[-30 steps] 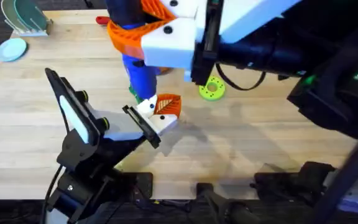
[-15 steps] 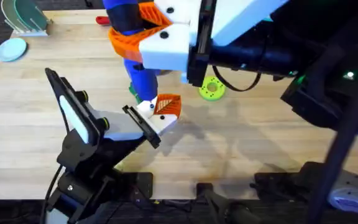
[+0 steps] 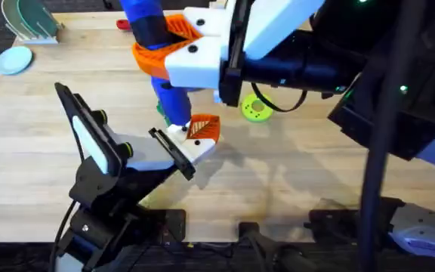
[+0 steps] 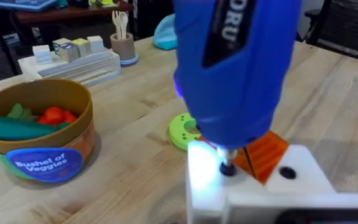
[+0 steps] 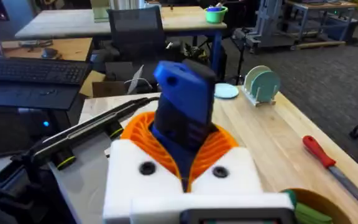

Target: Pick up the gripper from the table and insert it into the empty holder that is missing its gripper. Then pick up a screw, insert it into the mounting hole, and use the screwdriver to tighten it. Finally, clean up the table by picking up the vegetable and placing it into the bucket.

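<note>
My screwdriver stands on the holder mid-table; the disc lies to its right.

Green ring beside holder (touching?)

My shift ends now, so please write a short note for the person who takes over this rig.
Left gripper: empty.
Right gripper: shut on the screwdriver, tip on the screw.
Done: orange gripper sits in the holder; screw is in its hole.
Left: finish tightening, then put the vegetable into the bucket.
</note>
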Controlling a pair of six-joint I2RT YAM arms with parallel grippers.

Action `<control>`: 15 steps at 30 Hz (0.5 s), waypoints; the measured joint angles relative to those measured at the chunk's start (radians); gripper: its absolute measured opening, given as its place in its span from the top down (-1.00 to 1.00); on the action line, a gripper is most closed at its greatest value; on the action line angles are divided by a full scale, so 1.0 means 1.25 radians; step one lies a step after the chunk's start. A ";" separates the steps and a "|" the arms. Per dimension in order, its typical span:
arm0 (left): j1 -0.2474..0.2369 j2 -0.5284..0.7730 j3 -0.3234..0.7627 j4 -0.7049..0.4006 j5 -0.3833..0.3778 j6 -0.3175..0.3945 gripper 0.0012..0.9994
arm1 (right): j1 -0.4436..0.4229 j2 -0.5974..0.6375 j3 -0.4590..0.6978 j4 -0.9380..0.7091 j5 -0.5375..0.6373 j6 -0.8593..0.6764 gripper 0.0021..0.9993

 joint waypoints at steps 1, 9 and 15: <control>0.000 0.000 0.000 0.000 0.000 0.000 0.99 | 0.000 0.000 0.000 -0.001 0.000 0.000 0.97; 0.000 0.000 0.000 0.000 0.000 -0.001 0.99 | 0.000 0.000 0.000 -0.001 0.000 0.003 0.97; 0.000 0.000 0.000 0.001 0.000 0.000 0.99 | 0.000 0.000 0.000 0.007 0.000 0.009 0.97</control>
